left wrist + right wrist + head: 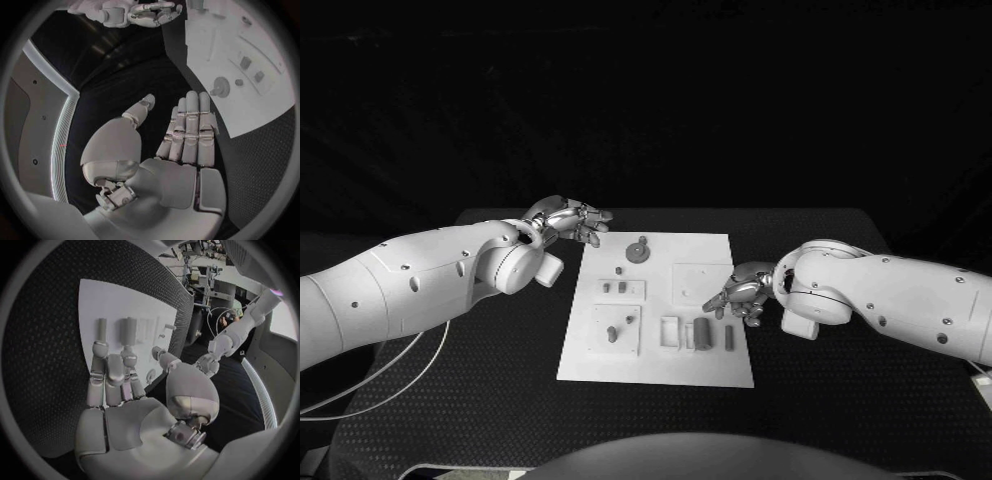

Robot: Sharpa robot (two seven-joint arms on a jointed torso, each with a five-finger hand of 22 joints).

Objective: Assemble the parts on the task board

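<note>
The white task board [661, 350] lies on a black table [473, 380]. The left hand [570, 220] and right hand [741, 292] hover at its edges, fingers spread, grasping nothing.

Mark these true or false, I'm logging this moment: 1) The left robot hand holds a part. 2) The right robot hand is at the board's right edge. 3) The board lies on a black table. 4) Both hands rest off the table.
1) False: the left robot hand is open and holds nothing, at the far left corner of the board.
2) True: the right robot hand hangs there, fingers apart.
3) True: the table is black.
4) False: both are above the table.
</note>
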